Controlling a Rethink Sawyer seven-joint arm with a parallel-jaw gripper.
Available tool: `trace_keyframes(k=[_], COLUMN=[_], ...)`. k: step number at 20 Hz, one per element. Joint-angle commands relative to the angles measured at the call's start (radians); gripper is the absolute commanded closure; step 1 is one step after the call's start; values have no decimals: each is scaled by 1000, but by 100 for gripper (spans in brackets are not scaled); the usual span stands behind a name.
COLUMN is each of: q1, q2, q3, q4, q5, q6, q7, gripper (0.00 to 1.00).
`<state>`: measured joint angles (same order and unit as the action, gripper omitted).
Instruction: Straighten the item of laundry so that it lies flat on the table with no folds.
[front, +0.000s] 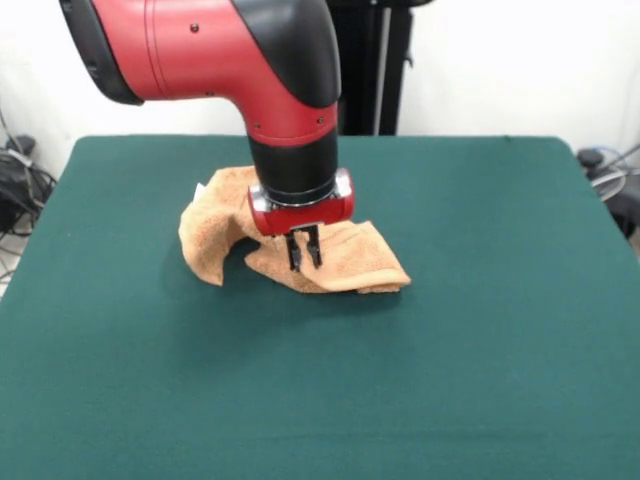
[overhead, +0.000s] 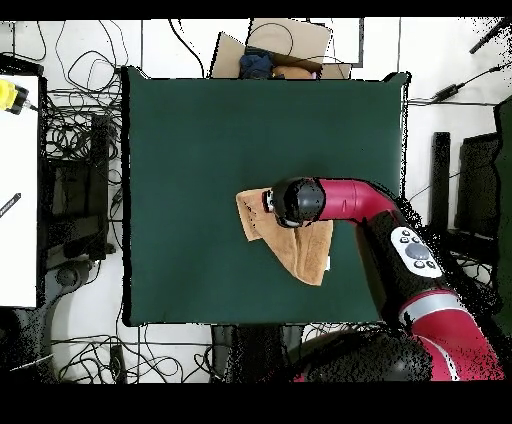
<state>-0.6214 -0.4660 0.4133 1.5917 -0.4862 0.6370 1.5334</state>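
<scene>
The light orange-tan towel (front: 355, 268) lies crumpled on the green table (front: 480, 350), a little left of centre toward the far side. Its left part (front: 205, 235) arches up in a fold, and its right part lies low. My gripper (front: 305, 262) points straight down at the towel's middle, with its two dark fingers close together and pinched on the cloth. In the overhead view the towel (overhead: 300, 250) shows as a folded, uneven shape with a small white tag (overhead: 328, 263) at its right edge. There the arm's wrist (overhead: 293, 201) hides the gripper.
The red arm (overhead: 350, 200) reaches in from the table's (overhead: 200, 150) lower right in the overhead view. Cables (overhead: 75, 130) and a white bench (overhead: 18, 190) lie off the left edge. A cardboard box (overhead: 280, 45) sits beyond the top edge.
</scene>
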Motion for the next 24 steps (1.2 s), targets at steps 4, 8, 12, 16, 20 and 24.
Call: trace_keyframes(k=[4, 8, 12, 16, 20, 24], q1=[8, 14, 92, 131, 147, 174], q2=[-19, -39, -231, -387, -447, -451], q3=[82, 71, -9, -13, -8, -24], q4=[34, 69, 287, 468, 554, 600], q5=[-60, -56, -20, 97, 187, 231], q6=[39, 30, -46, -14, 24, 6], q7=[-147, -111, 118, 232, 236, 231], gripper=[100, 100, 100, 100, 100, 100])
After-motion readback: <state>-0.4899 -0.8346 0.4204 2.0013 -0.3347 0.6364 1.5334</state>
